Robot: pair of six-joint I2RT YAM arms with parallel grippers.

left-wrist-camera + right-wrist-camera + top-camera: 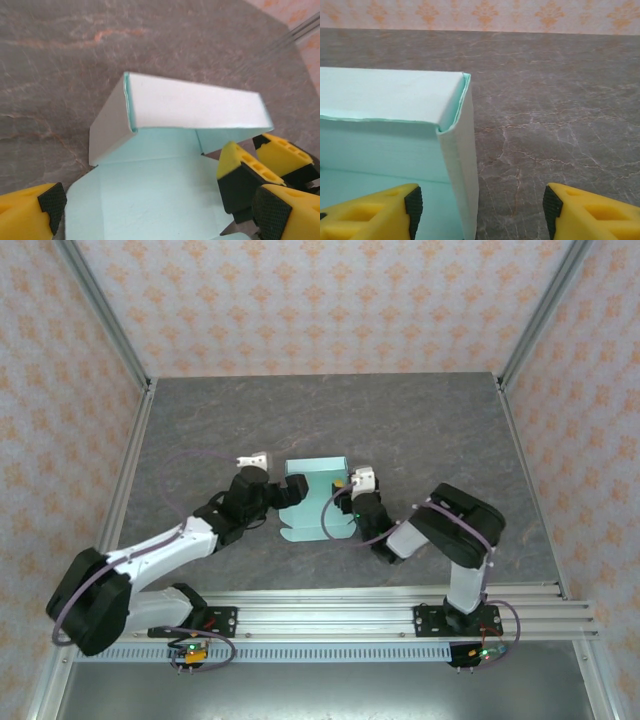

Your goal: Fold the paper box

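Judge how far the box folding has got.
Done: the paper box has its far wall and both end walls upright. In hand: the right gripper straddles the right end wall, jaws open; the left gripper hangs open over the base. Left: the near flap lies flat, unfolded.

There are no words, numbers or signs to read here. The paper box (pixel 312 502) is plain mint-blue with nothing printed on it. The walls (pixel 330 300) have a small orange pattern that repeats, but no letters.
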